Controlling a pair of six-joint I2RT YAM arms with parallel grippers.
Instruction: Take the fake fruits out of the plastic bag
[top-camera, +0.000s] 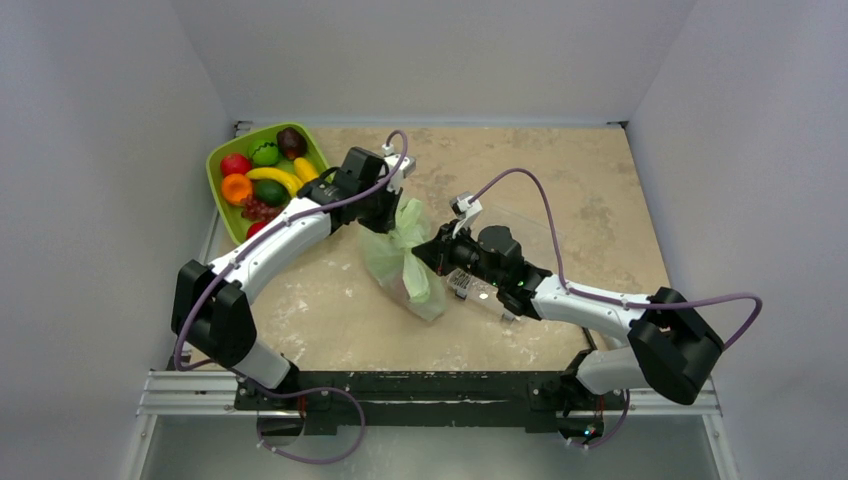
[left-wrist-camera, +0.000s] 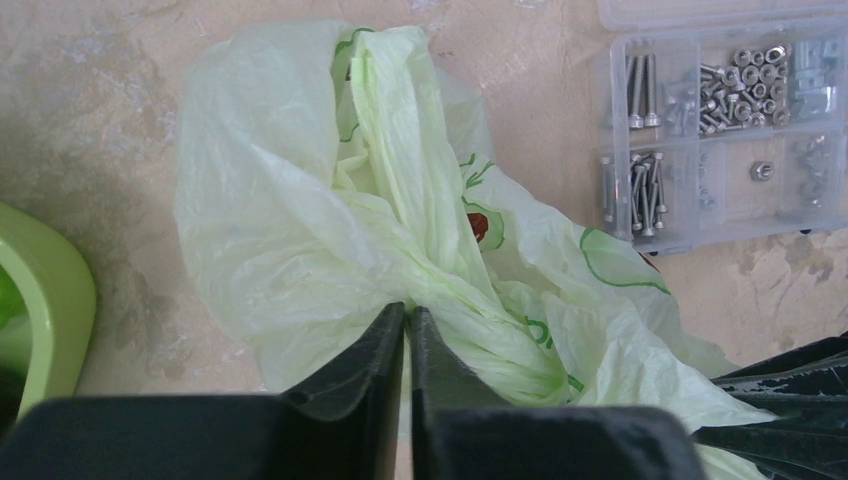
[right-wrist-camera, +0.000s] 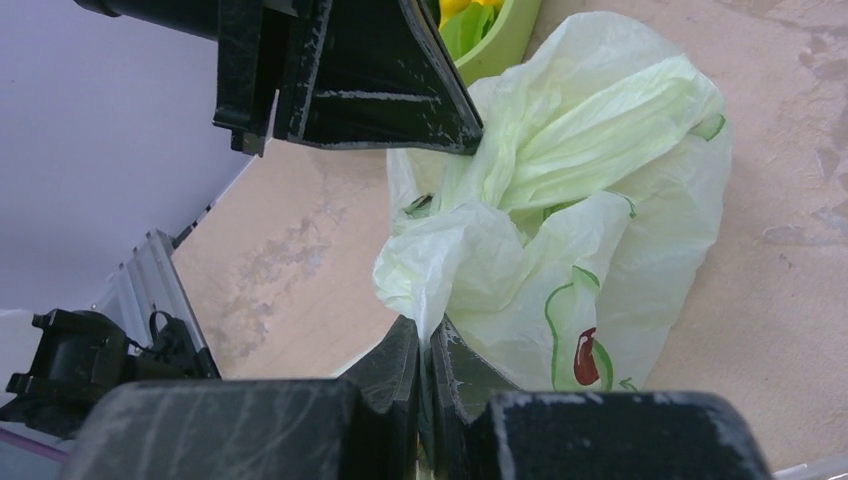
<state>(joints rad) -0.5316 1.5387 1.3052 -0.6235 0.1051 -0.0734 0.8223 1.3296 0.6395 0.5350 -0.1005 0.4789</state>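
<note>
Both are clamped on film here: the left end effector (left-wrist-camera: 408, 335) pinches the plastic bag (top-camera: 405, 262) at its gathered neck, and the right end effector (right-wrist-camera: 425, 350) pinches a fold lower down. The bag lies in the middle of the worktop (top-camera: 560, 180), its long axis slightly diagonal, neck pointing far, belly near-right. Pull apart too hard and I reckon the thin film tears or slips. Can't make out the fruits inside.

Soft, even light fills the top view; shadows on my counter (top-camera: 560, 190) are faint and blurred. The pale walls (top-camera: 100, 150) splay outward toward that view's edges. At both wrists the plastic bag (left-wrist-camera: 280, 200) glows bright and crisp, light shining through its thin film, while my left pincer (left-wrist-camera: 407, 312) and right pincer (right-wrist-camera: 424, 325) loom dark, close and slightly soft.
</note>
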